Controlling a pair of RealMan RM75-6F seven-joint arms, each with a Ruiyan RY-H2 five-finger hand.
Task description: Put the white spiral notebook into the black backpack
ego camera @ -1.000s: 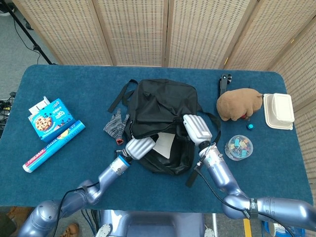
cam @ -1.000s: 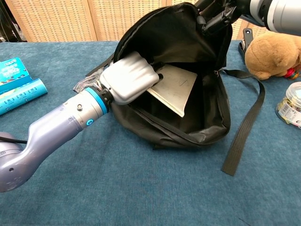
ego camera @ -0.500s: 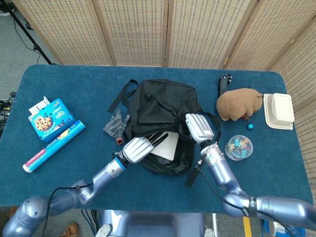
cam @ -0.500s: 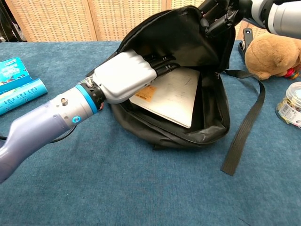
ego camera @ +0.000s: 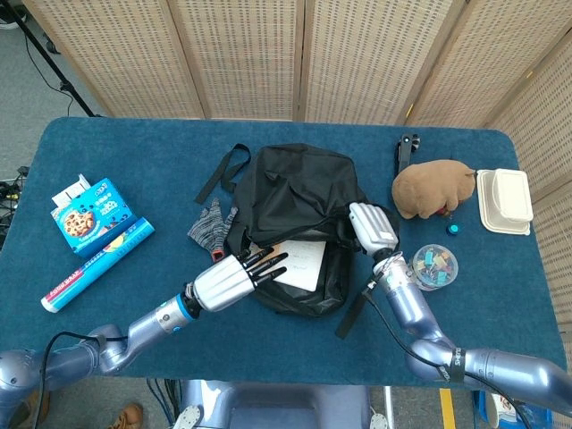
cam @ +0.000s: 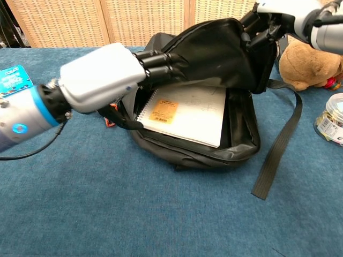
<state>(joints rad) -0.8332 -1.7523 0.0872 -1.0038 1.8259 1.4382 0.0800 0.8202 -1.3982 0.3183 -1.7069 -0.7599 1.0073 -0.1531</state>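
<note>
The black backpack [ego camera: 295,201] lies in the middle of the table with its mouth facing me. The white spiral notebook [cam: 187,113] lies flat inside the opening, with an orange label on its cover; its far part is hidden under the flap. It also shows as the notebook [ego camera: 299,259] in the head view. My left hand [ego camera: 228,281] hovers just outside the opening, fingers [cam: 161,60] stretched out and apart, holding nothing. My right hand [ego camera: 374,228] grips the backpack's upper flap [cam: 225,51] and holds it lifted.
A grey glove [ego camera: 212,225] lies left of the backpack. A cookie box [ego camera: 89,213] and a blue tube [ego camera: 98,264] sit at far left. A brown plush toy [ego camera: 433,188], a white container [ego camera: 503,200] and a jar of clips [ego camera: 432,266] stand to the right. A black strap [cam: 278,144] trails toward me.
My left hand has let go of the notebook and drawn back out of the backpack with its fingers spread. The notebook now lies flat in the opening. The right hand shifted slightly right.
</note>
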